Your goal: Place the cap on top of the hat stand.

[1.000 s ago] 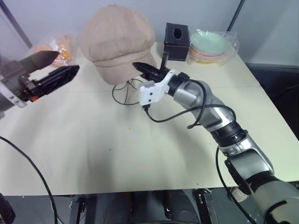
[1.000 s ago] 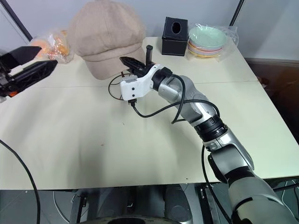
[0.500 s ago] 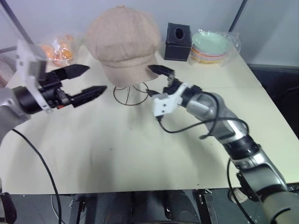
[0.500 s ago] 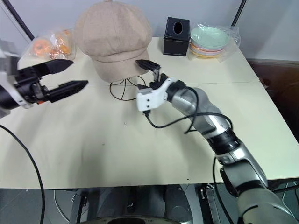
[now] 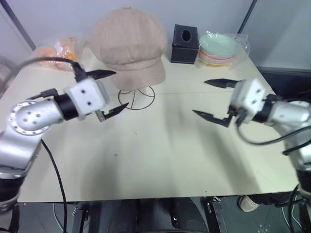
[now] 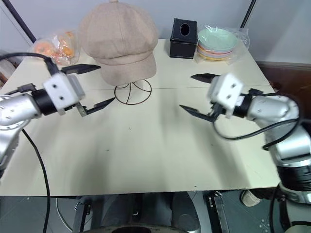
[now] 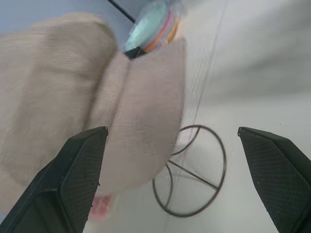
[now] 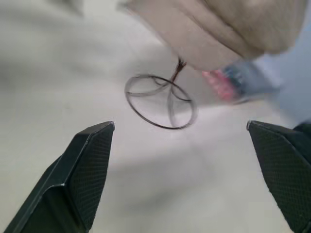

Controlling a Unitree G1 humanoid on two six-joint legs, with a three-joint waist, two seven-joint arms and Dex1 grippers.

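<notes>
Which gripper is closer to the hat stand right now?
Left. The left gripper hangs open just beside the hat stand, level with the cap brim; the right gripper is open, well off to the other side.

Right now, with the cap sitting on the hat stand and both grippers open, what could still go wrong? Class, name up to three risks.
1. The left gripper hangs close beside the cap; a careless swing might knock it off.
2. The hat stand is thin wire on a narrow stem, so a nudge could tip it.
3. The cap's brim overhangs toward the front, so it may slide off if the table is bumped.
</notes>
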